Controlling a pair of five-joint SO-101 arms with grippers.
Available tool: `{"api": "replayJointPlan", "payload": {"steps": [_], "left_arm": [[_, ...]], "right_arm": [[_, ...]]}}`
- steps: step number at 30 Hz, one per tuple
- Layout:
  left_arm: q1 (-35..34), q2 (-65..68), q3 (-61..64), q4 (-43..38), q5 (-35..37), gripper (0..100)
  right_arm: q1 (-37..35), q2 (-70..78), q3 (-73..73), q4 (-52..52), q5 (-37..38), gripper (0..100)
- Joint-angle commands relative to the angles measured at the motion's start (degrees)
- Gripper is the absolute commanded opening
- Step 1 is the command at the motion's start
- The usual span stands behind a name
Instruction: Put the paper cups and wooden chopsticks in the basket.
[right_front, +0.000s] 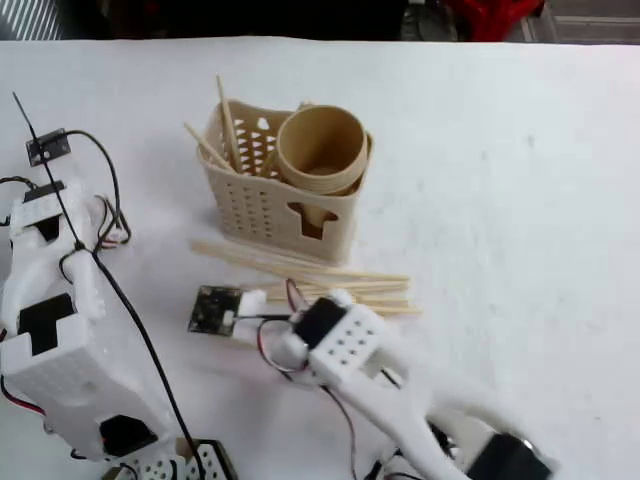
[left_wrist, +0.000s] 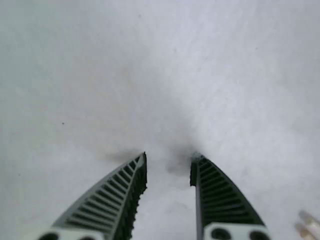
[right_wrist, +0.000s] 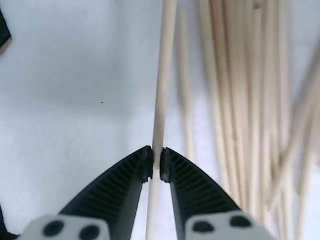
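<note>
The right tool (right_wrist: 156, 162) pinches one pale wooden chopstick (right_wrist: 165, 75) from the pile (right_front: 330, 280) before the cream perforated plastic basket (right_front: 255, 205), presumably to lift it; the left tool (left_wrist: 168, 165) gapes, holding nothing.

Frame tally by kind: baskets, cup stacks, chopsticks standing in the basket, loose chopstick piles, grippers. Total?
Basket: 1
Paper cup stack, in the basket: 1
Chopsticks standing in the basket: 2
Loose chopstick pile beside the basket: 1, sticks uncountable
Grippers: 2 (left gripper open, right gripper shut on a chopstick)
Total: 7
</note>
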Motion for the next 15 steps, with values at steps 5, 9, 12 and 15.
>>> {"api": "replayJointPlan", "payload": {"steps": [5, 9, 12, 15], "left_arm": [[-0.8, 0.2, -1.7, 0.3, -0.4, 15], [-0.8, 0.2, -1.7, 0.3, -0.4, 15], [-0.8, 0.2, -1.7, 0.3, -0.4, 15], [-0.8, 0.2, -1.7, 0.3, -0.4, 15]], "right_arm": [[6.3, -18.6, -6.4, 2.1, -5.2, 1.6], [6.1, -19.2, -18.9, 5.0, -8.7, 1.6], [6.3, -15.4, -29.7, 6.5, -11.8, 1.6], [6.3, -10.7, -37.4, 5.2, -14.4, 1.6]]}}
